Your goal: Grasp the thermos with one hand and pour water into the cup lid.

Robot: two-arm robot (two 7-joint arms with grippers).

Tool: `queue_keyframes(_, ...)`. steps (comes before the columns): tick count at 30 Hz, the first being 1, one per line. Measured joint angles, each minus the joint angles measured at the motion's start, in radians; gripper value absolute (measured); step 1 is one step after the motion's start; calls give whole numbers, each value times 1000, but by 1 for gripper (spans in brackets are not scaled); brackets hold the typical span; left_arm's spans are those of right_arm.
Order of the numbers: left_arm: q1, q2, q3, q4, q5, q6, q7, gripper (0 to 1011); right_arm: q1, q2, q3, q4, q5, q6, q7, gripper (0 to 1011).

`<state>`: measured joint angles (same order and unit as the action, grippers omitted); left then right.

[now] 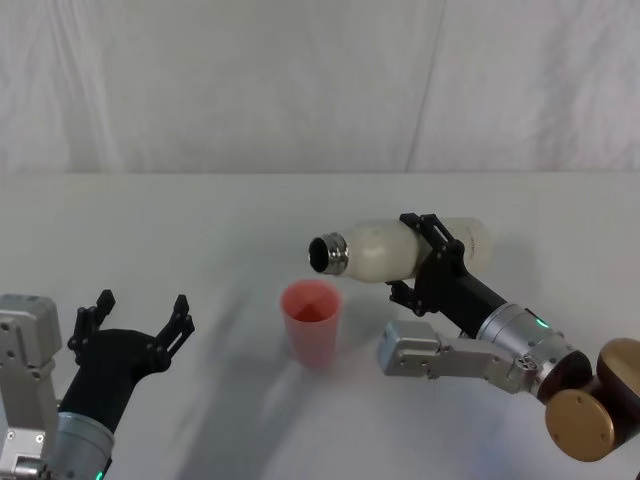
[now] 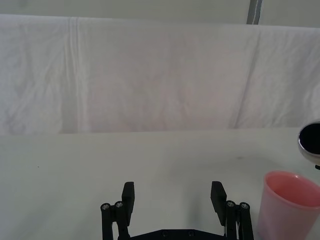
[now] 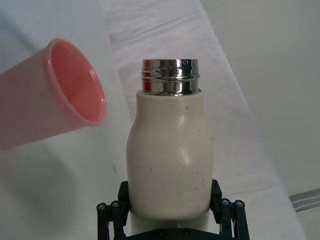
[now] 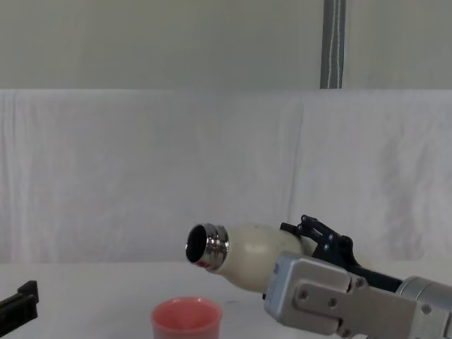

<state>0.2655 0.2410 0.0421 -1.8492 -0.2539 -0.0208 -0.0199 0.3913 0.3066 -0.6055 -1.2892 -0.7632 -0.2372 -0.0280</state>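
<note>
My right gripper (image 1: 424, 258) is shut on the cream-white thermos (image 1: 385, 250), holding it almost level in the air with its steel neck (image 1: 328, 254) pointing left. The neck's open mouth hangs just above and to the right of the pink cup lid (image 1: 311, 320), which stands upright on the table. In the chest view the thermos (image 4: 244, 258) sits above the cup lid (image 4: 186, 319). The right wrist view shows the thermos (image 3: 171, 157) between the black fingers (image 3: 218, 196), with the cup lid (image 3: 52, 92) beside the neck. My left gripper (image 1: 140, 314) rests open at the near left, empty.
A white cloth hangs as a backdrop (image 4: 141, 176) behind the table. A grey vertical pole (image 4: 333, 44) stands behind the backdrop. Bare tabletop lies between my left gripper (image 2: 173, 196) and the cup lid (image 2: 290, 205).
</note>
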Motion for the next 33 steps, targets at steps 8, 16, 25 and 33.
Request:
queue_keyframes(8,0,0,0,0,0,0,0,1001,16,6,-13,17,-23,-2,-17,959)
queue_keyframes(16,0,0,0,0,0,0,0,1001,34,11,-22,35,-49,-1,-41,959)
queue_keyframes(25,0,0,0,0,0,0,0,1001,42,16,-37,42,-77,5,-64,959)
queue_keyframes(33,0,0,0,0,0,0,0,1001,47,21,-50,49,-99,10,-83,959)
